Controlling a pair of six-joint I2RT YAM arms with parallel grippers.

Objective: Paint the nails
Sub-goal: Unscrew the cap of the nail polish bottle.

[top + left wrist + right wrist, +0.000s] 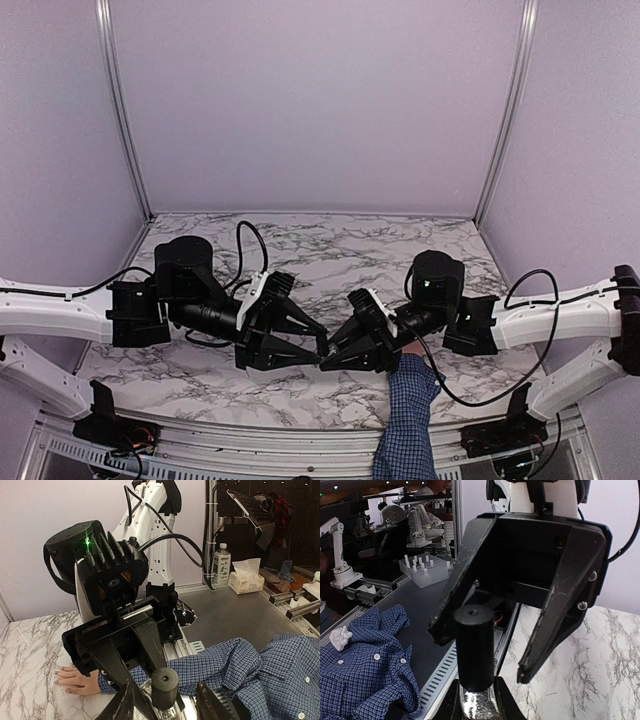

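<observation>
The bench (330, 245) is smooth, marble-patterned. On it, the sleeve (411, 400) is checked cloth. The bottle cap (474, 645) looks matt black plastic.

The tissue box (245, 582) print is unreadably blurred.

LIGHT: soft, even overhead wash, lavender walls bright | SHADOWS: faint under the arms on the marble worktop (300, 245) | GLARE: green lamp (88, 541) flares; bottle (474, 655) glass glints | EDGES: top view bows the frame posts (118, 110) | FOCUS: wrist views crisp mid-range, background hall dim; nails (56, 681) barely resolved
</observation>
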